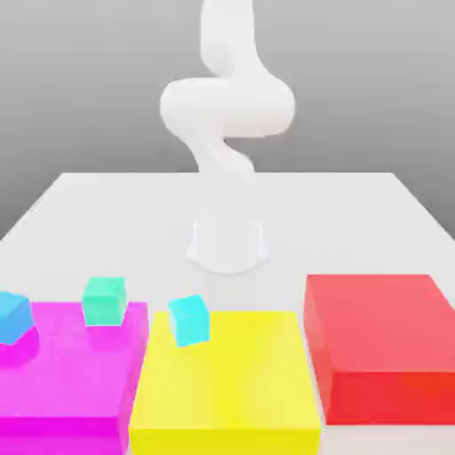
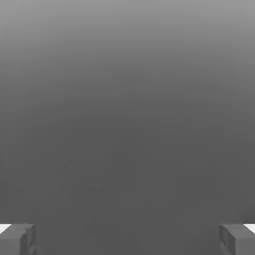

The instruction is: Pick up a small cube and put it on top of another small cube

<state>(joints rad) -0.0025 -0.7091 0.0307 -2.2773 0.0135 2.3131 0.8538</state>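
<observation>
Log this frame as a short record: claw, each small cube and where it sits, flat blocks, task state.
claw: open, nothing between its fingers
teal cube: on the magenta block, near its far edge
blue cube: on the magenta block, at the exterior view's left edge
cyan cube: on the yellow block, near its far edge
red block: at the exterior view's right, no cube seen on it
stacking: no cube on another among these three

Two fingers [image 2: 19, 240] stand wide apart before a plain grey background [image 2: 127, 124].
</observation>
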